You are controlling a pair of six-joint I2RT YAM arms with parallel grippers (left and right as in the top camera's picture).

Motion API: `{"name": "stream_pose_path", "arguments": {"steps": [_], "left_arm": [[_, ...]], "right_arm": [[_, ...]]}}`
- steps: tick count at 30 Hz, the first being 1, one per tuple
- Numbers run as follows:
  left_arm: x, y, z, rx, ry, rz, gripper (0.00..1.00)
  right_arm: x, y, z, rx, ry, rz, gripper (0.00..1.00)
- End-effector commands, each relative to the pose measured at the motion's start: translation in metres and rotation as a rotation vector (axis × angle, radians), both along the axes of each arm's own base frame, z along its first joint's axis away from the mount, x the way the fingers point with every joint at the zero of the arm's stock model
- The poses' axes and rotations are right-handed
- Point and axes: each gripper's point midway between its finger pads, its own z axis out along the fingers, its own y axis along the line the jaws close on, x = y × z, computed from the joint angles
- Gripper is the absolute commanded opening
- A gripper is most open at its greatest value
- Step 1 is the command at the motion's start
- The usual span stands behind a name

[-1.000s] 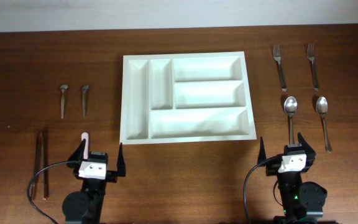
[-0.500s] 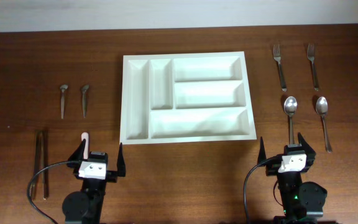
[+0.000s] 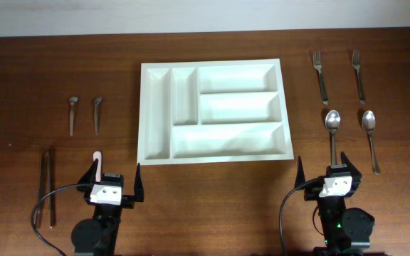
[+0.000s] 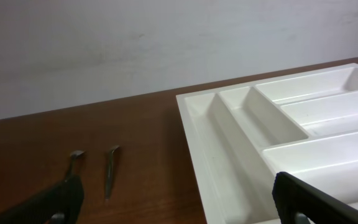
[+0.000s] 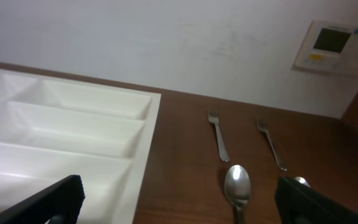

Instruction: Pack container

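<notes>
Five empty compartments lie in the container (image 3: 170, 107), centred on the tabletop (image 3: 212, 203) nearer its far edge. Left gripper (image 3: 115, 171) and right gripper (image 3: 322, 165) hang wide open, empty, at the near edge. Advisable: take the spoon (image 3: 332, 121) by its handle, crosswise.

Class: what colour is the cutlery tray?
The tray is white, best seen in the overhead view.
</notes>
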Motion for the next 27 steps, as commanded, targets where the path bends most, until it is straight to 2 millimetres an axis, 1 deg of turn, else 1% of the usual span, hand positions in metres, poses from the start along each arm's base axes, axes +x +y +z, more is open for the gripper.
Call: {"name": "stream_pose_path", "arguments": {"steps": [1, 3, 5, 7, 9, 14, 17, 18, 21, 23, 25, 27], "left_arm": [[0.0, 0.001, -0.002, 0.012, 0.001, 0.001, 0.99], [0.0, 0.001, -0.002, 0.012, 0.001, 0.001, 0.99], [0.0, 0.001, -0.002, 0.012, 0.001, 0.001, 0.99], [0.0, 0.001, -0.002, 0.012, 0.001, 0.001, 0.99], [0.0, 0.001, -0.002, 0.012, 0.001, 0.001, 0.99], [0.0, 0.001, -0.002, 0.012, 0.001, 0.001, 0.99], [0.0, 0.001, -0.002, 0.012, 0.001, 0.001, 0.99], [0.0, 0.001, -0.002, 0.012, 0.001, 0.001, 0.99], [0.0, 0.001, -0.002, 0.012, 0.001, 0.001, 0.99], [0.0, 0.001, -0.002, 0.012, 0.001, 0.001, 0.99], [0.0, 0.001, -0.002, 0.012, 0.001, 0.001, 0.99], [0.0, 0.001, -0.002, 0.012, 0.001, 0.001, 0.99]], "right_arm": [[0.0, 0.002, 0.009, 0.125, -0.034, -0.001, 0.99], [-0.001, 0.001, 0.021, 0.164, -0.06, -0.001, 0.99], [-0.003, -0.003, 0.033, 0.16, -0.088, -0.025, 0.99], [-0.005, -0.014, 0.045, 0.158, -0.115, -0.086, 0.99], [-0.009, -0.029, 0.057, 0.137, -0.126, -0.175, 0.99], [-0.01, -0.051, 0.072, 0.079, -0.034, -0.313, 0.98], [-0.004, -0.06, 0.09, 0.067, 0.034, -0.361, 0.99], [0.007, -0.064, 0.106, 0.059, 0.102, -0.379, 0.99], [0.03, -0.071, 0.12, 0.037, 0.245, -0.383, 0.99], [0.051, -0.068, 0.121, -0.008, 0.378, -0.309, 0.99], [0.069, -0.064, 0.117, -0.027, 0.531, -0.208, 0.99], [0.083, -0.076, 0.112, -0.001, 0.676, -0.192, 0.99]]}}
